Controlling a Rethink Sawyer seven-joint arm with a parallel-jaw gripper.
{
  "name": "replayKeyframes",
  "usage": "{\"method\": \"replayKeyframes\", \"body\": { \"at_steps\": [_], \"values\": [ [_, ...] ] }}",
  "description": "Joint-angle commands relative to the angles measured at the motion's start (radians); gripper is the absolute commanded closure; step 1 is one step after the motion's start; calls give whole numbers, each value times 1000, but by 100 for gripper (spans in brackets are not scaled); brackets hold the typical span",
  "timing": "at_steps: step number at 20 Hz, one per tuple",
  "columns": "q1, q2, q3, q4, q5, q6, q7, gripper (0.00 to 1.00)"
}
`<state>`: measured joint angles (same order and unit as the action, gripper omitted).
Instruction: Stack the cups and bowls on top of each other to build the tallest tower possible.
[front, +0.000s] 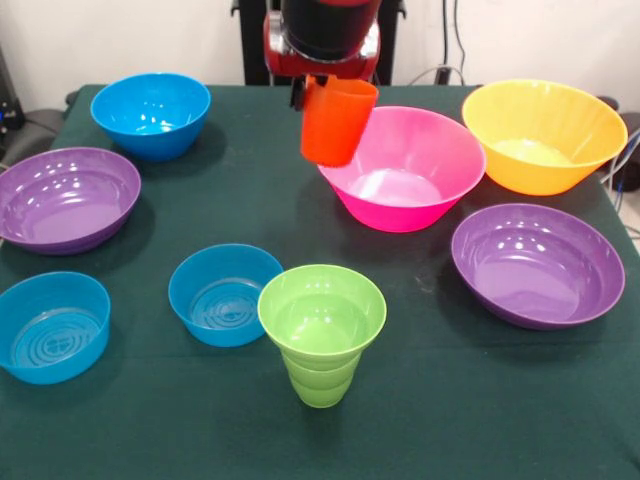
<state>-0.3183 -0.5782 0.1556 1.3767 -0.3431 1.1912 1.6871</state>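
The pincer (318, 92) hangs above the table pinching the orange cup (336, 122) by its rim, the cup tilted and clear of every surface; the pink bowl (405, 168) sits just beside and below it, the yellow-orange bowl (543, 134) further off the same way; the lime green cup (321, 331) stands upright well below, between a blue bowl (224, 293) and a purple bowl (537, 263). Risk: a one-sided rim hold lets the glossy cup swing or slip; released tilted, it likely topples or lands in the pink bowl; no tower base stands yet.
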Motion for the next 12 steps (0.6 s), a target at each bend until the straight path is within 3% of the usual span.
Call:
{"method": "replayKeyframes", "body": {
  "at_steps": [1, 10, 12],
  "values": [
    [17, 111, 125, -193, -15, 134, -144, 100],
    [15, 180, 157, -343, -29, 256, -189, 100],
    [5, 176, 162, -330, -26, 252, -201, 100]
  ]
}}
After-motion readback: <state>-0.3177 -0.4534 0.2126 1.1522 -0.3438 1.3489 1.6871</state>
